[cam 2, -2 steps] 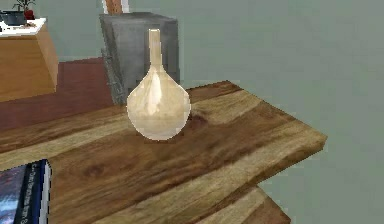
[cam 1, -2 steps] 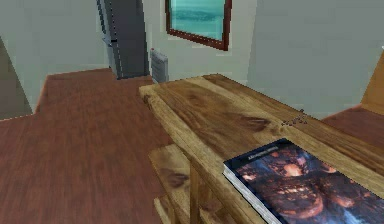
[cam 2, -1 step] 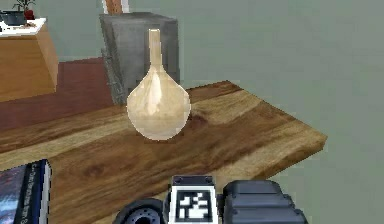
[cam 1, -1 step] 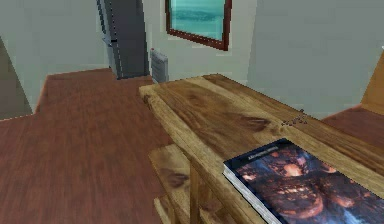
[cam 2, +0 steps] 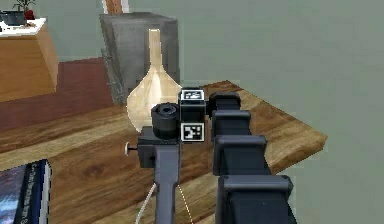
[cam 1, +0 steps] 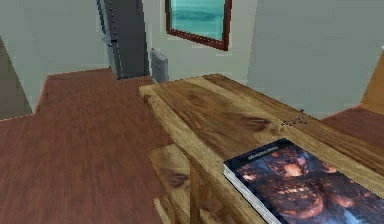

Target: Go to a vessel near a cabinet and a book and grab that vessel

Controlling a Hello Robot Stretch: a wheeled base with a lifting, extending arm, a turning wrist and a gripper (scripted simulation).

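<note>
On the arm side view, the arm (cam 2: 250, 175) reaches out over the table (cam 2: 85, 140). The pincer (cam 2: 166, 200) sits at its far end, just left of the two white markers (cam 2: 192, 115). Whether the fingers are apart or together, I can't tell. There's also a thing standing right behind it on the wood, so I can't tell if it holds anything either.

That thing is the vase (cam 2: 147, 90), cream, round-bellied and long-necked, standing upright on the table. It is just beyond the pincer's dark body and a touch left of it, and its lower edge is hidden behind that body. I can't tell if the two are touching.

Past the vase, farther out from the pincer, is a grey cabinet (cam 2: 130, 45), beyond the table's far edge. Well left of the pincer and nearer the camera lies the book (cam 2: 22, 195), dark-covered and flat on the table at the picture's bottom corner. Far off to the upper left is a wooden counter (cam 2: 25, 60).

The forward view has the same book (cam 1: 300, 185) lying flat on the near end of the table (cam 1: 225, 110), cover up. Ahead is red-brown floor (cam 1: 80, 130), a tall grey unit (cam 1: 125, 35) against the wall, and a framed window (cam 1: 198, 20) to its right.
</note>
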